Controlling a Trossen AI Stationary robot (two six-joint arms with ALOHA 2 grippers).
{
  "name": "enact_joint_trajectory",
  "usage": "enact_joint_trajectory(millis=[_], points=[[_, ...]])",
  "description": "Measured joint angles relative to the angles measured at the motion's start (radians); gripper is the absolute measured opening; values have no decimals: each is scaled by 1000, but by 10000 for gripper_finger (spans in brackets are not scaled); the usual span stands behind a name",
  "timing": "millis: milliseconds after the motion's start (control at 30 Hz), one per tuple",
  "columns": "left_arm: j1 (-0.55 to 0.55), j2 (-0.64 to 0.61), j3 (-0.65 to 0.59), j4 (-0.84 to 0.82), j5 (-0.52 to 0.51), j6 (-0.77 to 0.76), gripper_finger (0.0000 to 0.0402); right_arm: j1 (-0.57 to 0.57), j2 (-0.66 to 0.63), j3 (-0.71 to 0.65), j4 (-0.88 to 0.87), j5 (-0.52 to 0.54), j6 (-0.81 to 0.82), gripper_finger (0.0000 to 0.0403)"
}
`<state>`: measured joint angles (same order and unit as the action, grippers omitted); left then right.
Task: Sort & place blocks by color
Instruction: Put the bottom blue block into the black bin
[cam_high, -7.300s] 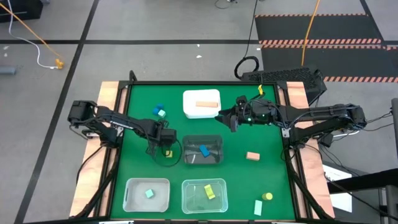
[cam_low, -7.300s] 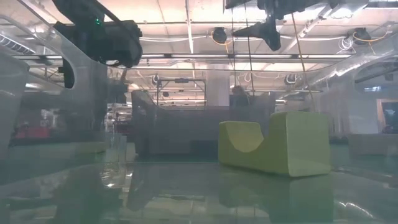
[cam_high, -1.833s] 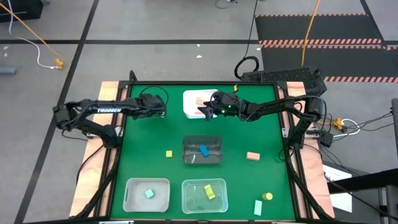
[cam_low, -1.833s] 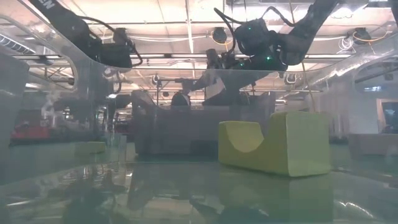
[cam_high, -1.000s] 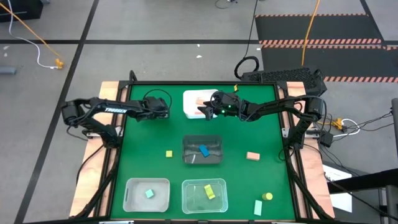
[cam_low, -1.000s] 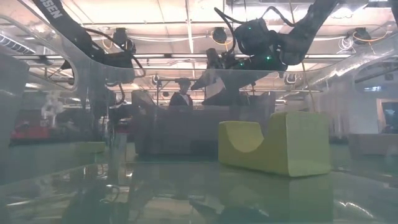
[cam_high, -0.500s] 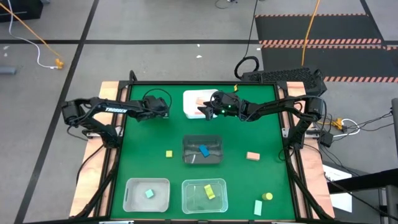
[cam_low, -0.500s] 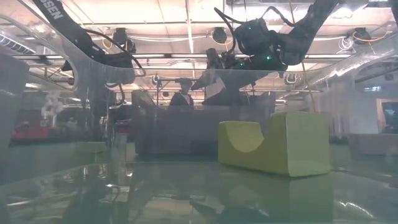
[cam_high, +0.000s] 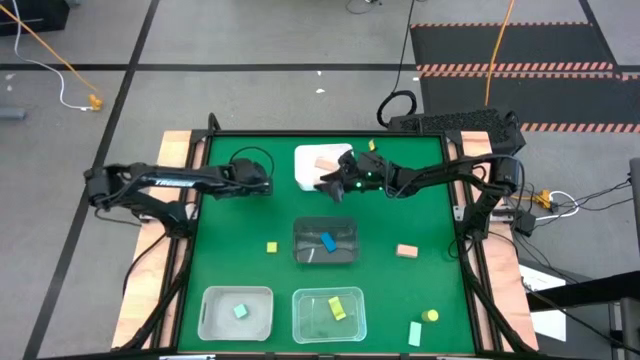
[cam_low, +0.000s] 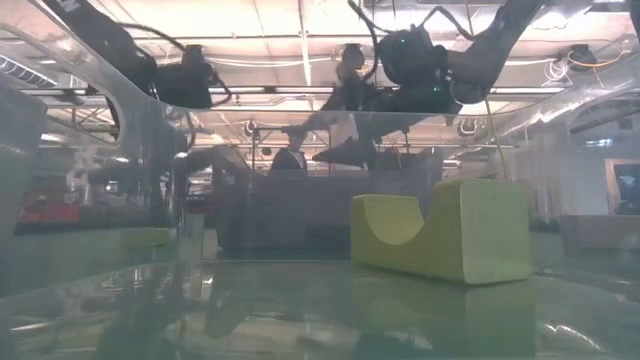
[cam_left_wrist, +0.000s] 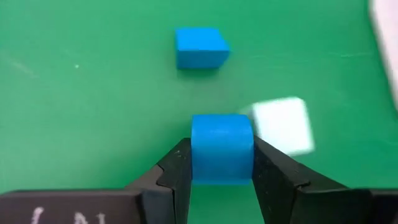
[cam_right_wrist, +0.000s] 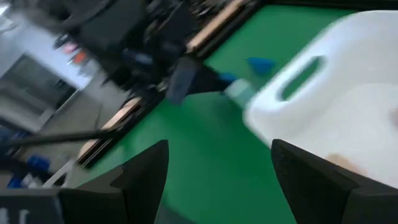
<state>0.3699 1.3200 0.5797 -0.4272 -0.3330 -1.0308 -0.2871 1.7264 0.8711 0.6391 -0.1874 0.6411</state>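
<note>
My left gripper (cam_high: 262, 181) is at the far left part of the green mat, shut on a blue block (cam_left_wrist: 222, 143). A second blue block (cam_left_wrist: 200, 48) and a mint cube (cam_left_wrist: 283, 124) lie on the mat just beyond it. My right gripper (cam_high: 322, 187) hangs open and holding nothing at the near edge of the white bin (cam_high: 305, 165), which holds a tan block (cam_high: 326, 161). Its fingers stand wide apart in the right wrist view (cam_right_wrist: 219, 149). Farther off, a yellow cube (cam_high: 271, 247), a tan block (cam_high: 405, 251), a yellow cylinder (cam_high: 430, 316) and a mint block (cam_high: 414, 334) lie on the mat. My left gripper pinches the blue block between its two fingers, one on each opposite side face (cam_left_wrist: 198, 155). The fingers come from above, slanting in from the table's left. The block sits level in the hold and seems raised off the mat, partly covering the mint cube.
A dark bin (cam_high: 325, 228) in the middle holds a blue block (cam_high: 328, 242). Two clear bins stand by the near edge: the left one (cam_high: 210, 312) holds a mint piece, the right one (cam_high: 302, 314) a yellow piece. Open mat lies between the bins and along the right side.
My left gripper has risen from low over the mat, as the low view shows, and the arm has swung toward the far edge. My right gripper has moved a little to the left and come down; its fingers now spread lower in the low view.
</note>
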Motion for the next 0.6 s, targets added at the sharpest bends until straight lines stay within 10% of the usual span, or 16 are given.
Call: enact_joint_trajectory(millis=[600], points=[[-362,-353,0,397,169,-72,131,182,-1,0,315,46,-384,272]])
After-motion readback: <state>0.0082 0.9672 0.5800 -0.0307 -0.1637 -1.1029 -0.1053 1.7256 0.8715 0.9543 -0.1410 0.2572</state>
